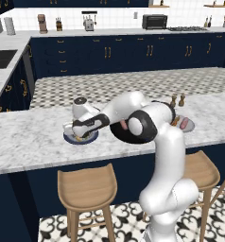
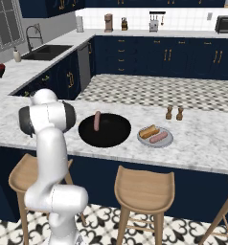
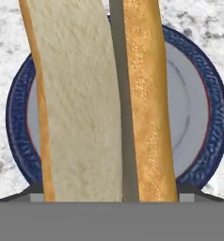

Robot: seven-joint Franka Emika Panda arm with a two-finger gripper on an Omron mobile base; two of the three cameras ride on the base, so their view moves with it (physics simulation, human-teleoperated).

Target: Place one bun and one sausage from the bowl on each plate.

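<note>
My gripper (image 1: 80, 135) hangs low over the blue-grey plate (image 3: 194, 108) with the dark navy rim, shut on a split bun (image 3: 81, 103). In the hand view the bun runs lengthwise between my fingertips and covers most of the plate, while in the left base view the plate (image 1: 67, 138) lies near the counter's front edge. To the right, the black bowl (image 2: 111, 136) holds one pink sausage (image 2: 96, 121). Further right, the pale grey plate (image 2: 167, 141) carries a bun (image 2: 148, 131) and a sausage (image 2: 158, 138).
Two small brown shakers (image 2: 174, 113) stand behind the pale grey plate. Wooden stools (image 2: 144, 189) sit under the counter's front edge. A sink (image 2: 44, 51) is set in the far left counter.
</note>
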